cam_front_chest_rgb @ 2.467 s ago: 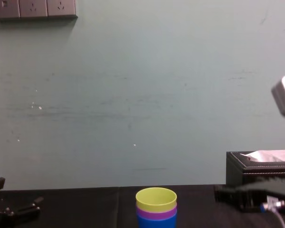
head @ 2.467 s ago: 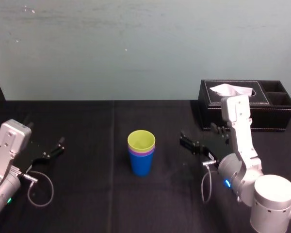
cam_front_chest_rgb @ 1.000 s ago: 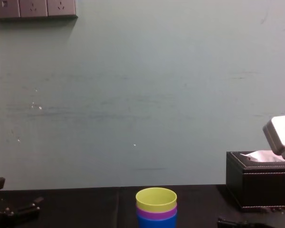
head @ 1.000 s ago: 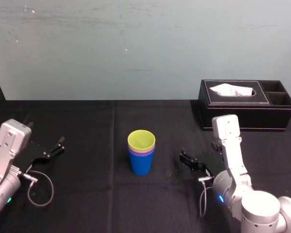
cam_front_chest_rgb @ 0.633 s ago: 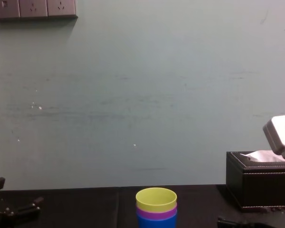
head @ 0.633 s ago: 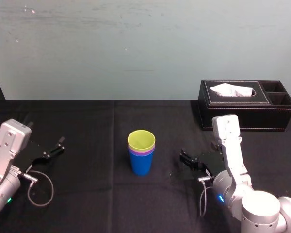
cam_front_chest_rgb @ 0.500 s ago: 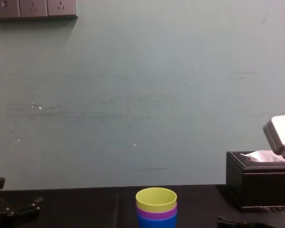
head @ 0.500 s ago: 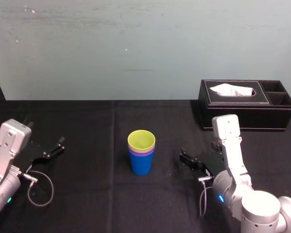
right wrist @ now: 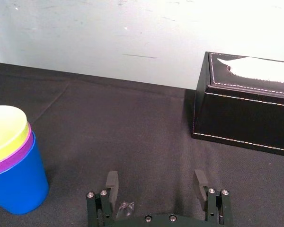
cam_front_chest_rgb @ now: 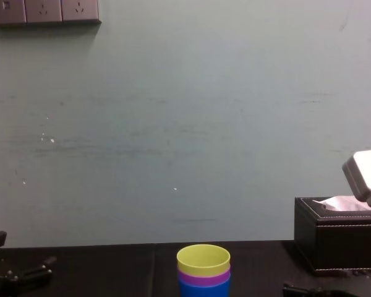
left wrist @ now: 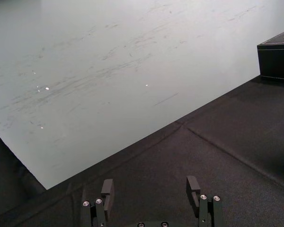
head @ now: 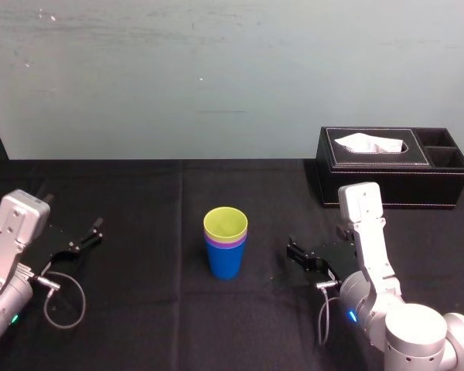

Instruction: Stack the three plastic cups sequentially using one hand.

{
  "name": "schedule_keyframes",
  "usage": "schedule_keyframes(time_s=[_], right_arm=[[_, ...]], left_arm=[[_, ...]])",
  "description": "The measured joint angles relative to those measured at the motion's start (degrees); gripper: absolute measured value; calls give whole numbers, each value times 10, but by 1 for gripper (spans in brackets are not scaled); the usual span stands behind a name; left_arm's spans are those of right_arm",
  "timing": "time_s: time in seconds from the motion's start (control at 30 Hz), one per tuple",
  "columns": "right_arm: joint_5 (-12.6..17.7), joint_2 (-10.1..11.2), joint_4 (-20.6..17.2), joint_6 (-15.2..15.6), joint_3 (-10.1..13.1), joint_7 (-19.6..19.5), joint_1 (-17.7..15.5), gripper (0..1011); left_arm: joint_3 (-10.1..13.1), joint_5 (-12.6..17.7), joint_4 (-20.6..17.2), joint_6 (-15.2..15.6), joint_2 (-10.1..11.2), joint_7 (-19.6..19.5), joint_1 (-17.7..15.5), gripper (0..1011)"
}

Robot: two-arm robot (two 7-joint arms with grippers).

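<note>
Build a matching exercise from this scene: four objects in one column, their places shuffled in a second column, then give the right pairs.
Objects
1. blue tapered plastic cup
2. purple tapered plastic cup
3. yellow-green tapered plastic cup
4. black rectangular tissue box

Places
A. innermost, at the top of the nest
B. standing apart, farther back on the robot's right
C. outermost, at the bottom of the nest
D. nested in the middle

Pairs: 1-C, 2-D, 3-A, 4-B
</note>
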Motion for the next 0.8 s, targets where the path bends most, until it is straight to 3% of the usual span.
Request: schedule_keyframes(time_s=[0.8], right_arm=[[0,0,0,0,0,0,0,1003]], left_arm=[[0,0,0,0,0,0,0,1000]])
